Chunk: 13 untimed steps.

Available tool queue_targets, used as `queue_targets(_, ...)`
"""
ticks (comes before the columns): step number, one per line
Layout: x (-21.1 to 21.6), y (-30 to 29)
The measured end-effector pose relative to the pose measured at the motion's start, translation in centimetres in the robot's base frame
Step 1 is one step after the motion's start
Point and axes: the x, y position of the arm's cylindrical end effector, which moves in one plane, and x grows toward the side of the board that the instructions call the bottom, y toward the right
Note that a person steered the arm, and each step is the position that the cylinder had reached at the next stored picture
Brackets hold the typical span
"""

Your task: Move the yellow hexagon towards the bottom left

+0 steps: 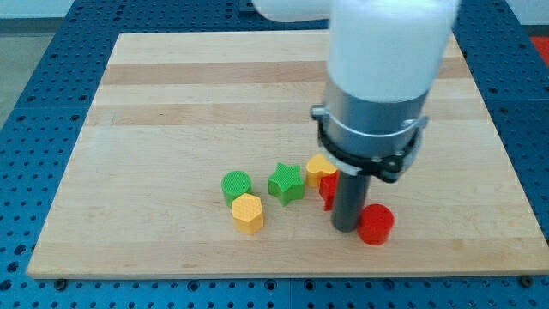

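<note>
Camera view: yellow hexagon (247, 212) at six o'clock of green cylinder (236, 184). Tip (345, 227) touching red cylinder (376, 224), well off at three o'clock, not yet placed for pushing. No gripper fitted.

Blocks crowd the board's lower middle; open wood lies all around them

The yellow hexagon (247, 213) has bare board (129, 172) to the view's left and bottom-left, but the green cylinder (236, 184) touches it from above. To its right the green star (286, 183), a second yellow block (319, 166), a partly hidden red block (327, 192), my tip (345, 227) and the red cylinder (376, 224) form a tight barrier
</note>
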Motion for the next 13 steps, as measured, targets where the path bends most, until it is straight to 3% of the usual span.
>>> queue_targets(2, -0.1, -1.4)
queue_targets(3, 0.1, -8.5)
queue_targets(6, 3.1, -12.7)
queue_targets(10, -1.2, -18.2)
queue_targets(12, 4.3, -21.4)
queue_targets(13, 4.5, -19.8)
